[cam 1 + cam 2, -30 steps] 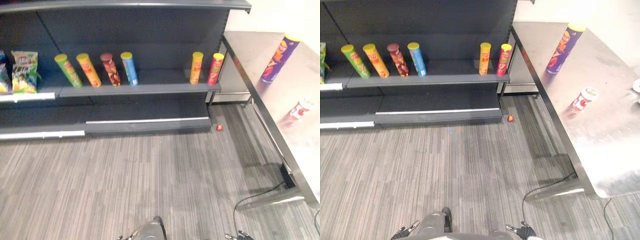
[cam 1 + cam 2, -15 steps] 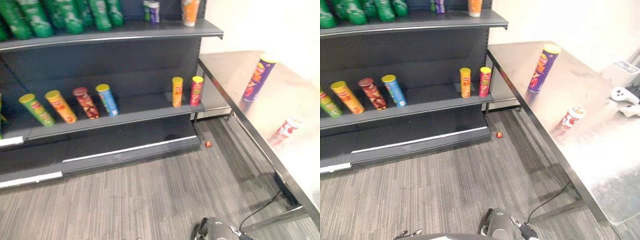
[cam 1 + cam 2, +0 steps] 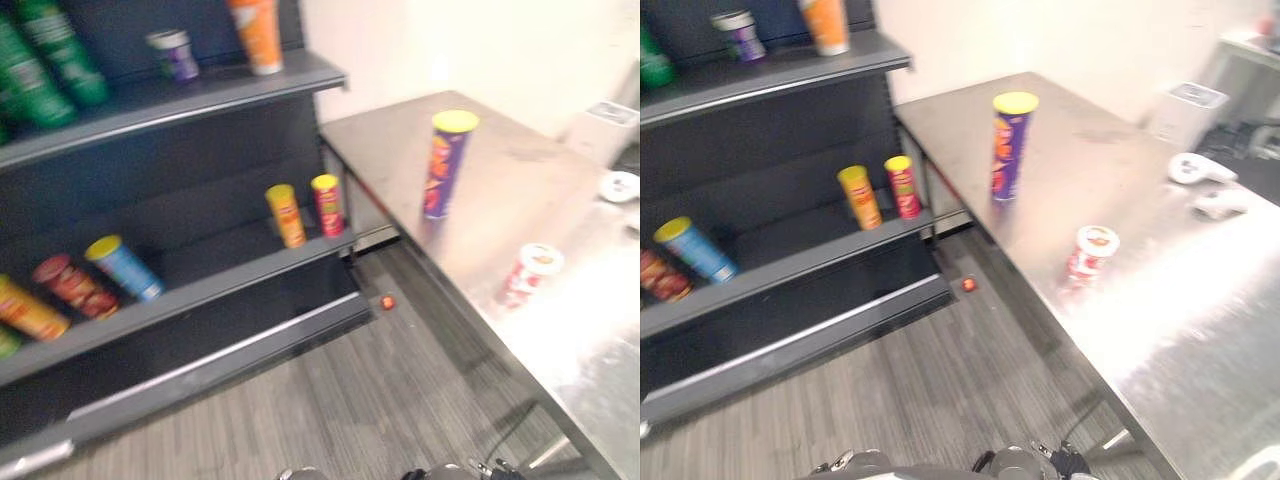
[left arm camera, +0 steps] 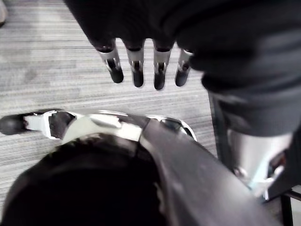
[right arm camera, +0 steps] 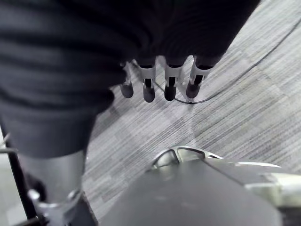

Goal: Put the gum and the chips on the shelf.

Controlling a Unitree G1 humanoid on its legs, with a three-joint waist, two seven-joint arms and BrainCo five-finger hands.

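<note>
A tall purple chips can with a yellow lid stands upright on the steel table, near its left edge. A small red-and-white gum tub stands further along the same table, closer to me. Both are free of any hand. My left hand hangs over the grey floor with its fingers straight and nothing in them. My right hand hangs the same way, open and empty. The dark shelf unit stands to the left of the table.
The middle shelf holds a yellow can, a red can and a blue can. An orange can and a small purple tub sit above. A small red thing lies on the floor. A white box stands beyond the table, and two controllers lie on the table.
The camera has swung right and up, so the table takes more of the picture and the shelf less. The cans and the tub stand where they did.
</note>
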